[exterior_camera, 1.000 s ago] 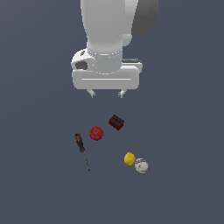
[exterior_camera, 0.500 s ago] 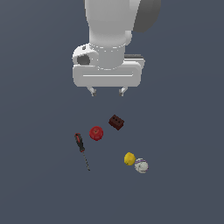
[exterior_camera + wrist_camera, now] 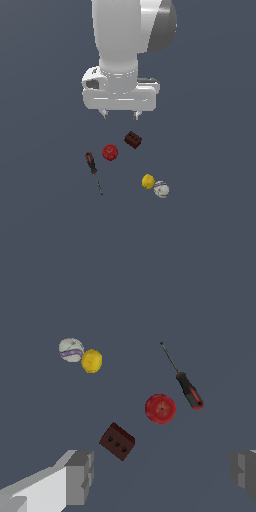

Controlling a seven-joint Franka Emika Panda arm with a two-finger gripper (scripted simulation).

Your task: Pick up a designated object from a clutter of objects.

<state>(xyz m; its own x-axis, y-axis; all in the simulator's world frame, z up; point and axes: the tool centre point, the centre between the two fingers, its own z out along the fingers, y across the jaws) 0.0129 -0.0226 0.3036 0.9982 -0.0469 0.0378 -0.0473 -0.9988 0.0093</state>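
The red apple point(image 3: 110, 152) lies on the grey floor, between the dark brown block point(image 3: 132, 140) and the red-and-black-handled screwdriver point(image 3: 93, 171). It also shows in the wrist view point(image 3: 160, 408). The yellow ball point(image 3: 148, 181) touches the white ball with purple marks point(image 3: 161, 189). My gripper point(image 3: 120, 115) hangs open and empty well above the clutter, behind the apple and the block. In the wrist view the gripper's fingers point(image 3: 77, 476) stand wide apart, with the block point(image 3: 117, 441) nearest them.
The grey floor point(image 3: 210, 210) stretches flat all around the items. In the wrist view the screwdriver point(image 3: 186, 386) lies beside the apple, and the yellow ball point(image 3: 91, 361) and white ball point(image 3: 71, 350) sit farther off.
The arm and gripper have shifted slightly toward the exterior view's left and a little lower. The objects have not moved.
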